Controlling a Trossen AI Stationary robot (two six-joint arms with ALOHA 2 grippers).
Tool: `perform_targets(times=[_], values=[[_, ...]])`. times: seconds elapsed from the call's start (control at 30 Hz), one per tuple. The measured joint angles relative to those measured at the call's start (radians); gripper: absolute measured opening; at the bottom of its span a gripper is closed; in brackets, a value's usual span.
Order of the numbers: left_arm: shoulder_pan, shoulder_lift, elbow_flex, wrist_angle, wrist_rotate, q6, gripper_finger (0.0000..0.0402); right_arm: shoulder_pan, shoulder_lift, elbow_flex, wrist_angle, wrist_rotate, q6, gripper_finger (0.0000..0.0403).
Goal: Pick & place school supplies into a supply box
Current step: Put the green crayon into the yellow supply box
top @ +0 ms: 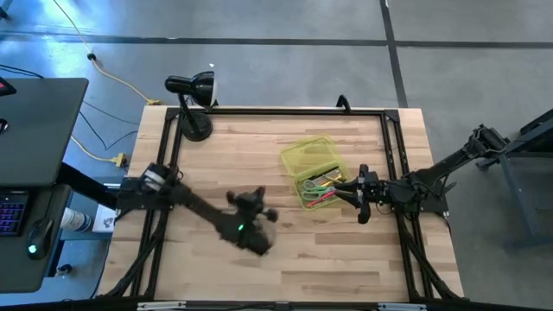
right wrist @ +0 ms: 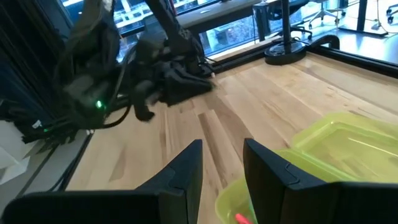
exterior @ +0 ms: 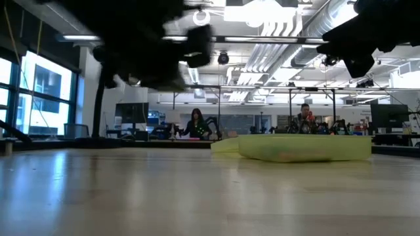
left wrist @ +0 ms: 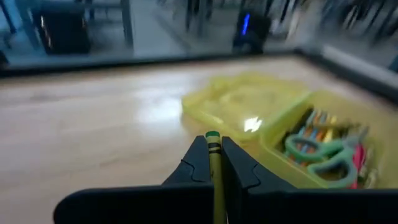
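Step in hand: carrying one more item to the supply box (top: 314,172); judged a transport phase, with most supplies already inside.
Left gripper (left wrist: 213,160): fingers closed on a yellow pencil (left wrist: 213,155), whose green-banded tip sticks out between them; in the high view it sits at lower centre of the frame (top: 256,226), above bare table (top: 242,155).
Right gripper (right wrist: 221,163): fingers apart, holding nothing, waiting just beside the box's right edge, right of centre in the high view (top: 356,195).
Supply box: lid folded open toward upper left, tray toward lower right; the left wrist view shows green-handled scissors (left wrist: 323,154), a pink marker (left wrist: 357,160) and orange pens inside.
Desk lamp (top: 192,93): upper left of the high view, well apart from the work.
Next move calls for: travel to the right toward the open tray, lining the pencil along the tray's long side, then opening the fingers low over the contents.
Risk: the pencil catching the rim or the scissors.
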Motion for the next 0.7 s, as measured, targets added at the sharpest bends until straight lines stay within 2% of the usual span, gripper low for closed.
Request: perform_targets(times=[0.07,0.13,0.23,0.3,0.33,0.43,0.7], values=[[0.059,0.0,0.046,0.15,0.095,0.249,0.0033,0.0,0.0,0.0,0.0,0.0,-0.013,0.0094],[0.111,0.0,0.075,0.386,0.214,0.577,0.0033,0.0,0.0,0.0,0.0,0.001,-0.032,0.0094],[0.182,0.0,0.08,0.815,0.472,1.068,0.0033,0.0,0.0,0.0,-0.001,0.002,-0.05,0.0094],[0.224,0.002,0.084,1.018,0.644,1.249,0.0033,0.0,0.0,0.0,-0.001,0.002,-0.051,0.0094],[0.241,0.009,0.086,1.082,0.691,1.284,0.0034,0.0,0.0,0.0,-0.001,0.002,-0.051,0.0094],[0.284,0.016,0.082,1.092,0.714,1.299,0.0038,0.0,0.0,0.0,-0.01,0.01,-0.061,0.0094],[0.377,0.098,0.081,1.106,0.871,1.219,0.0033,0.0,0.0,0.0,-0.024,0.18,-0.111,0.0094]])
